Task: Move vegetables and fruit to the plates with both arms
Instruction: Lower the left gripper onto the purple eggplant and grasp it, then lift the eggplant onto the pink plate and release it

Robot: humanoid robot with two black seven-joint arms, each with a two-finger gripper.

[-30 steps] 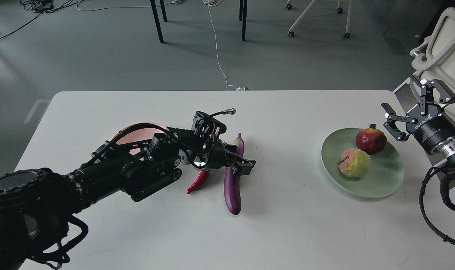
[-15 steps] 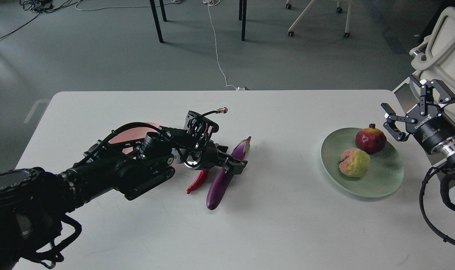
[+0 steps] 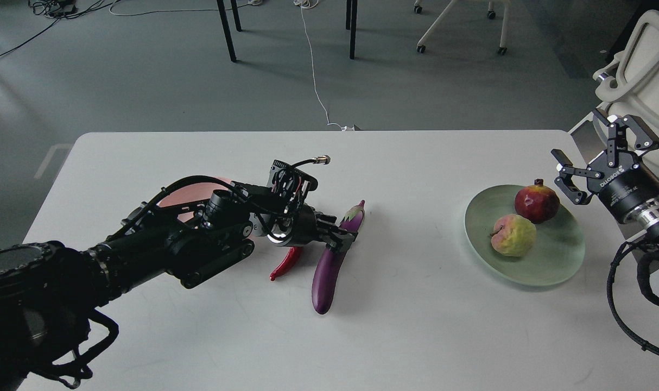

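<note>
My left gripper (image 3: 341,237) is shut on the purple eggplant (image 3: 327,274) near its capped end. The eggplant slants, cap up right, tip toward me. The red chili pepper (image 3: 285,264) lies on the table just left of it, partly under my wrist. The pink plate (image 3: 191,197) sits behind my left arm, mostly hidden. The mint green plate (image 3: 557,271) at the right holds the pomegranate (image 3: 537,203) and the yellow-green fruit (image 3: 514,234). My right gripper (image 3: 579,136) is open and empty, raised just right of the green plate.
The white table (image 3: 416,336) ends at a far edge, with grey floor, chair legs and a white cable (image 3: 314,81) beyond. A white chair (image 3: 641,70) stands off the table's right corner.
The left gripper closed on the eggplant and turned it: its cap swung right and its tip swung left, then back a little. The right arm has stayed still.
</note>
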